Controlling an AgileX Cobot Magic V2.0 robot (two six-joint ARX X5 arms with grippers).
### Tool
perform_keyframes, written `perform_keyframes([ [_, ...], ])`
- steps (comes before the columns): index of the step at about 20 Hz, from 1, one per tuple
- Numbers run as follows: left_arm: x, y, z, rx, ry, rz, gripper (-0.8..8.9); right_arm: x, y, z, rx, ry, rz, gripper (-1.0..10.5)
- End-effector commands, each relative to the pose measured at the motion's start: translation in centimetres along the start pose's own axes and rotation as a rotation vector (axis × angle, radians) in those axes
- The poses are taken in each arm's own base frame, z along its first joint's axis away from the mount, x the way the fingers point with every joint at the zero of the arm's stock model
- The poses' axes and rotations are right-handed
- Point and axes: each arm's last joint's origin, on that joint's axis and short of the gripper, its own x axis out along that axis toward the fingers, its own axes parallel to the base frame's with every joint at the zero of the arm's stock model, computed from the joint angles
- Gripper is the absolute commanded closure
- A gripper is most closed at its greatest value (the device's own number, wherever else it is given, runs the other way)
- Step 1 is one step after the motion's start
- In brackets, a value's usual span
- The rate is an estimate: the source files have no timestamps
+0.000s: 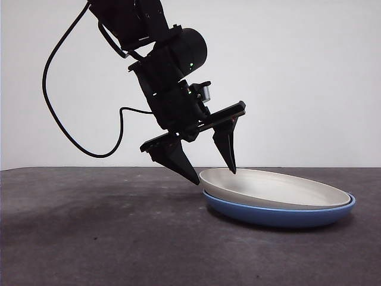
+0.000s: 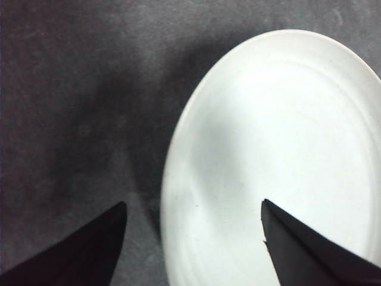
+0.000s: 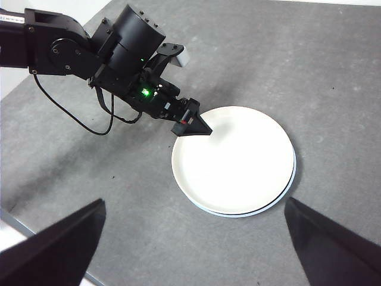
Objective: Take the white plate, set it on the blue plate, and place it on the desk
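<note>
White plate: we see the white plate [image 1: 277, 189] nested on the blue plate [image 1: 280, 214], both on the tabletop [image 1: 89, 232].
Left gripper: we see the left gripper [image 1: 215, 173] spread wide, straddling the white plate's near rim, holding nothing.
Right gripper: the right gripper [image 3: 190, 238] hangs high above, wide apart, empty.

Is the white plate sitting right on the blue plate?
Touching. In the front view the white plate rests in the blue plate, tilted, its left rim raised above the blue rim. The open left claw straddles its edge.
</note>
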Motion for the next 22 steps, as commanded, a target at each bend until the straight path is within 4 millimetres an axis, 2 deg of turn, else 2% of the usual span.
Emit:
perform_keyframes([
  [1,-0.7,-0.9,0.8,0.031,-0.035,-0.016,4.4,-0.3,0.2,0.4,-0.001,-0.02,0.001,4.7],
  [3,-2.3,-1.2,1.3,0.045,-0.072,-0.026,4.4,-0.3,0.2,0.4,-0.001,-0.02,-0.005,4.7],
  [5,-4.9,-1.6,1.8,0.086,-0.115,-0.033,4.4,-0.3,0.1,0.4,0.0,-0.021,-0.031,4.7],
  [9,-11.5,-2.1,2.1,0.134,-0.185,-0.033,4.4,-0.3,0.0,0.3,0.002,-0.017,-0.066,4.7],
  [12,-16.5,-1.9,1.4,0.164,-0.213,-0.018,4.4,0.0,-0.3,0.3,0.018,0.017,-0.102,4.7],
  [15,-20.8,-1.1,0.3,0.156,-0.233,0.007,4.4,0.7,-0.6,0.4,0.037,0.067,-0.104,4.7],
  [17,-22.8,-0.6,-0.8,0.154,-0.242,0.022,4.41,1.2,-0.9,0.6,0.041,0.084,-0.104,4.7],
  [19,-23.9,-0.1,-2.7,0.154,-0.258,0.027,4.41,1.7,-1.1,0.8,0.046,0.102,-0.105,4.7],
  [22,-24.3,0.6,-6.4,0.158,-0.251,-0.014,4.41,2.1,-1.3,1.0,0.043,0.118,-0.105,4.7],
])
